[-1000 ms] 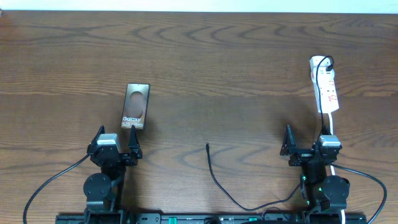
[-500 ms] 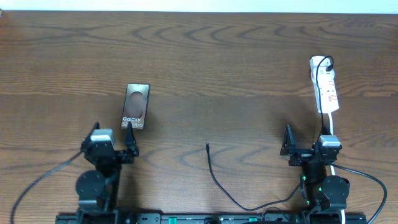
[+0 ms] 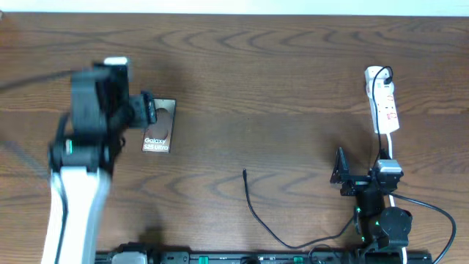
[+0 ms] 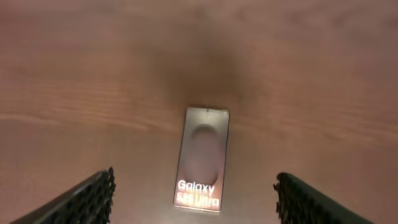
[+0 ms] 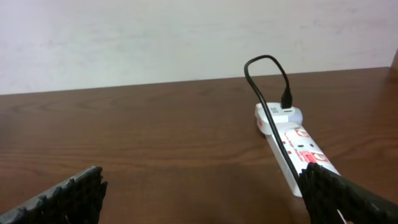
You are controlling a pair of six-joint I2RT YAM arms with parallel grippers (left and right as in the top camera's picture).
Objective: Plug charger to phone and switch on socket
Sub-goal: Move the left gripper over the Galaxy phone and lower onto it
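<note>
Right gripper (image 5: 202, 180): low at the near edge, fingers spread wide, holding nothing.
Charger (image 3: 256, 216): loose on the table (image 3: 278, 88), curving from the near edge up to its plug tip (image 3: 244, 172), which lies free between the two arms.
Phone (image 3: 158, 138): flat, screen up, left of the tip and well apart from it.
Left gripper (image 4: 194, 177): raised above the phone, fingers wide on either side, not touching it.
Socket (image 5: 292, 146): far right, beyond the right gripper, a black lead looped into its far end.
</note>
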